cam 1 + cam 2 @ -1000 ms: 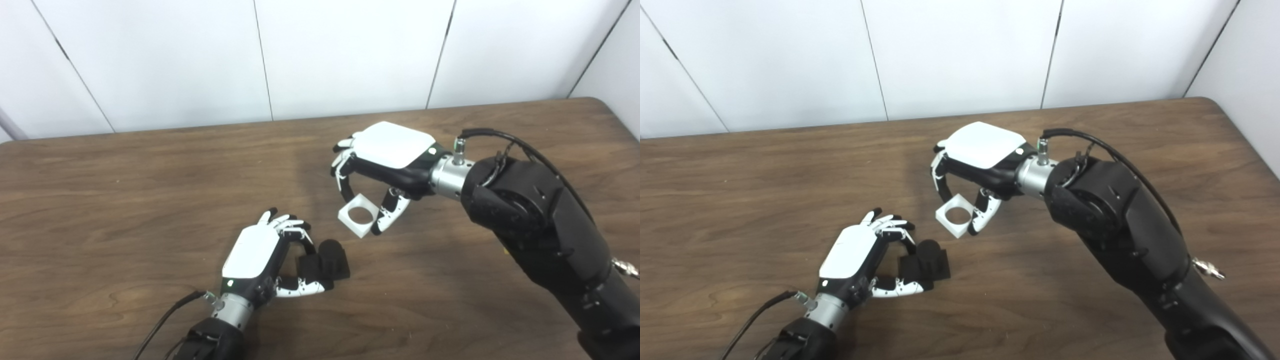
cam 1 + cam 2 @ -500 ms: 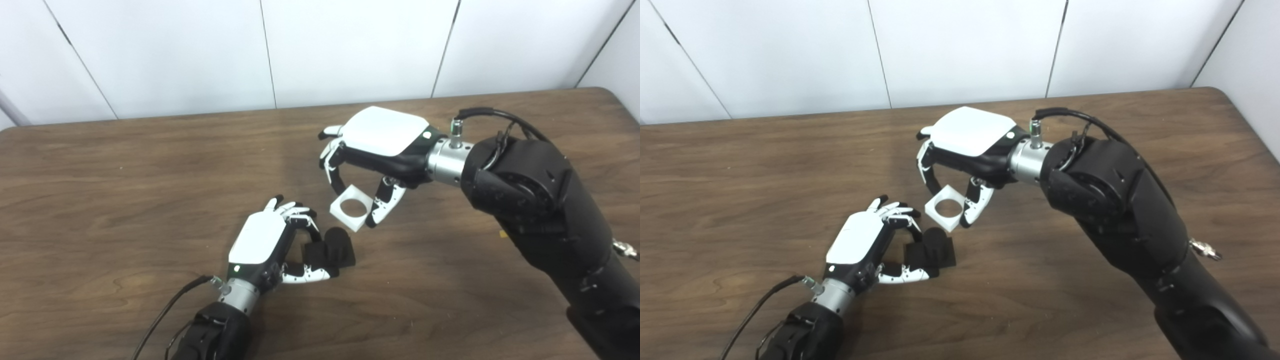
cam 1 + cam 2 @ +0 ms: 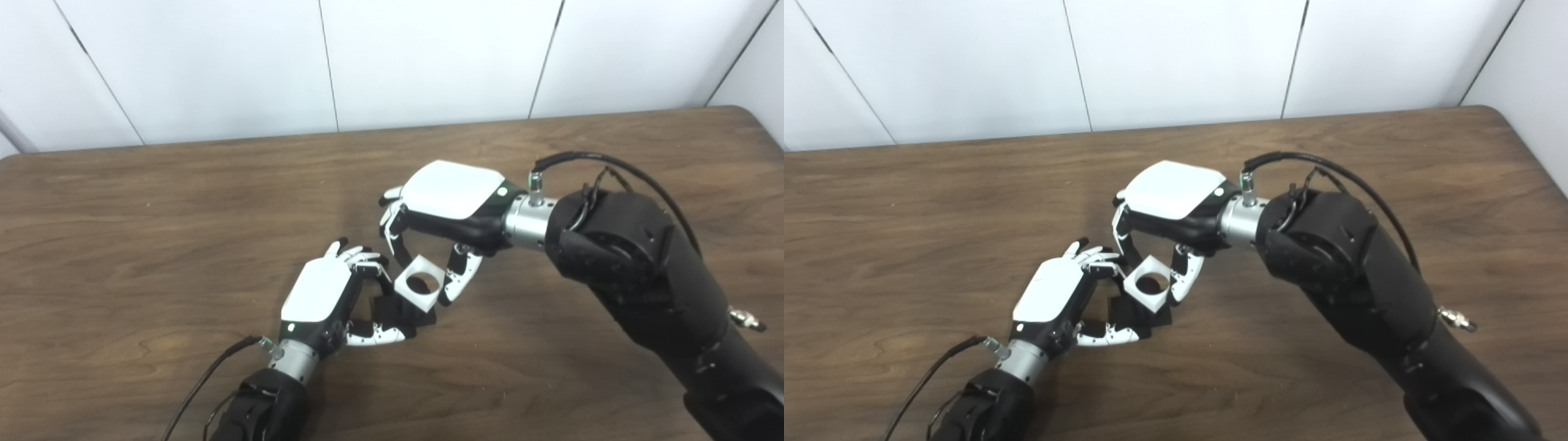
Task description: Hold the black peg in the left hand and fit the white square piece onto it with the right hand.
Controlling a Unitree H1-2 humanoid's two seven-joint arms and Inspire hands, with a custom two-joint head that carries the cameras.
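Observation:
My left hand (image 3: 327, 297) rests low on the wooden table (image 3: 122, 245), shut on the black peg (image 3: 398, 313), which has a square base and a round post. The white square piece (image 3: 418, 285), with a round hole through it, is pinched between the fingers and thumb of my right hand (image 3: 444, 202). That piece sits directly over the peg's post, and black shows through its hole. Whether the piece touches the post or rests around it I cannot tell. Much of the peg is hidden under the piece.
The right forearm (image 3: 643, 288) slants across the table's right half, with a black cable (image 3: 588, 160) looping above its wrist. A white panelled wall (image 3: 429, 61) stands behind the table's far edge. A cable (image 3: 202, 383) trails from the left wrist.
My right hand has carried the white piece down and to the left, from beside the peg to right over its post. The left hand has stayed put with the peg.

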